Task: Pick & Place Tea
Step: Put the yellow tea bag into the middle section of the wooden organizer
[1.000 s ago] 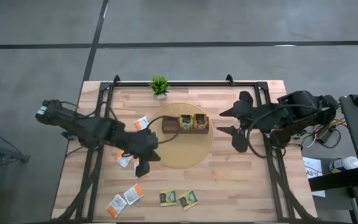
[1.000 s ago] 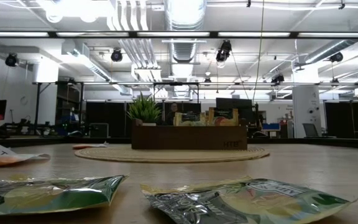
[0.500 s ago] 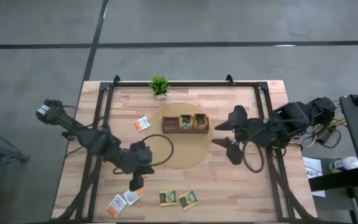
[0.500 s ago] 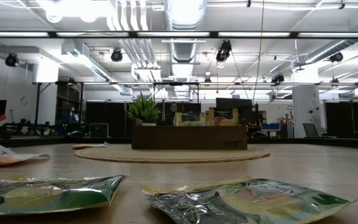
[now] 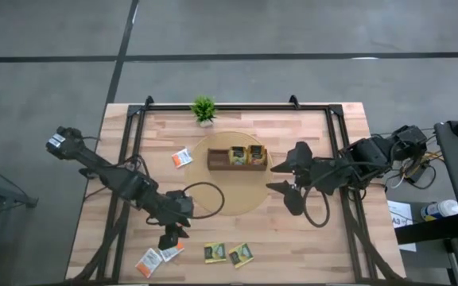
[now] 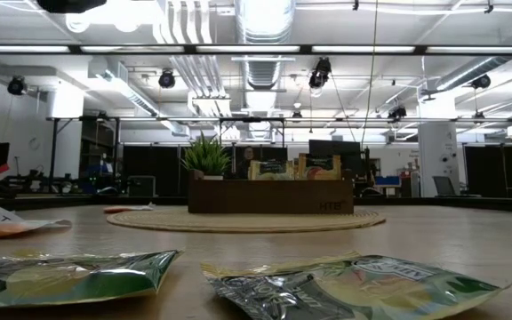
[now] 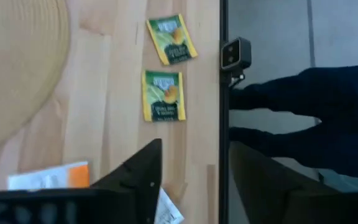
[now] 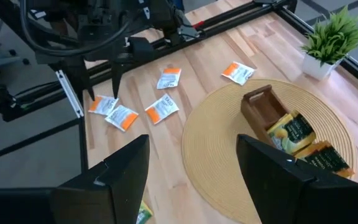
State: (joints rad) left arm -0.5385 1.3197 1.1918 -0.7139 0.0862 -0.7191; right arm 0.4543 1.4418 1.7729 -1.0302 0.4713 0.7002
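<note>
Overhead view: wooden tabletop (image 5: pixel 308 238), two dark robot arms. Since approx. 1 s ago the left claw (image 5: pixel 169 238) has been swung from beside the round woven mat (image 5: pixel 249 195) down toward the lower left of the frame. It is now placed over the tabletop, just above two white-and-orange tea sachets (image 5: pixel 148 260) near the bottom edge. Whether it is wide or narrow cannot be told; nothing is seen held in it.

The right claw (image 5: pixel 281 179) has been moved leftward over the same interval, from right of the mat to over its right rim. It is spread wide and empty.

Judgement: a pick of a white-and-orange sachet at lower left appears to be lined up, not yet made; the right arm seems to be brought closer to the tray (image 5: pixel 211 159) w/o a clear job yet.

Tea elsewhere:
- Three white-and-orange sachets (image 5: pixel 182 157) left of the tray.
- Two green-and-yellow sachets (image 5: pixel 215 253) at bottom centre.
- Green-and-yellow sachets (image 5: pixel 245 156) already stood in the tray's centre and right compartments; left compartment seems empty.

Writing: printed labels are seen on the green-and-yellow sachets (image 7: pixel 163 94) in the left wrist view, and small lettering on the tray front (image 6: pixel 332 206) in the low view. None can be read.
</note>
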